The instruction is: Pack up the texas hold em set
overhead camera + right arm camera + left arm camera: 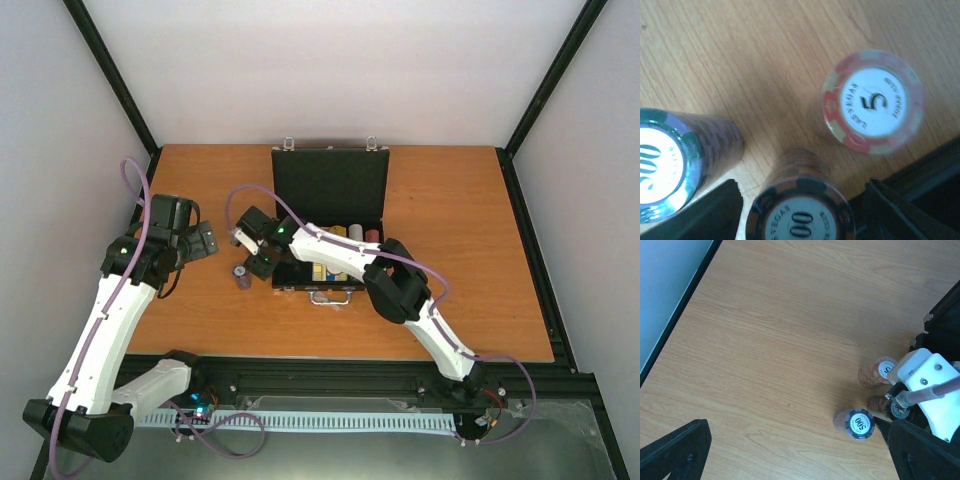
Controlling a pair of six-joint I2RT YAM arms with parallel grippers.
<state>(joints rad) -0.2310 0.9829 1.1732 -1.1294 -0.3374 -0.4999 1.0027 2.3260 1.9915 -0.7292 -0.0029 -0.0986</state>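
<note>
Top external view showed the left claw (203, 240) hanging over the table (450, 200), jaws spread wide with nothing between them. Off to its right, the right claw (802, 197) stood with jaws apart, straddling a brown chip stack (799, 222); whether they touched it could not be told. A purple stack (670, 170) sat just left of its fingers, a red stack (872, 102) ahead and right. The black case (330, 190) lay open just right of that claw.

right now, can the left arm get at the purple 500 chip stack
Probably yes. The purple 500 stack stands on bare table, the stack nearest the open left claw, with nothing between. The right claw hovers over the orange-and-black stack beside it, so clearance looks tight.
</note>
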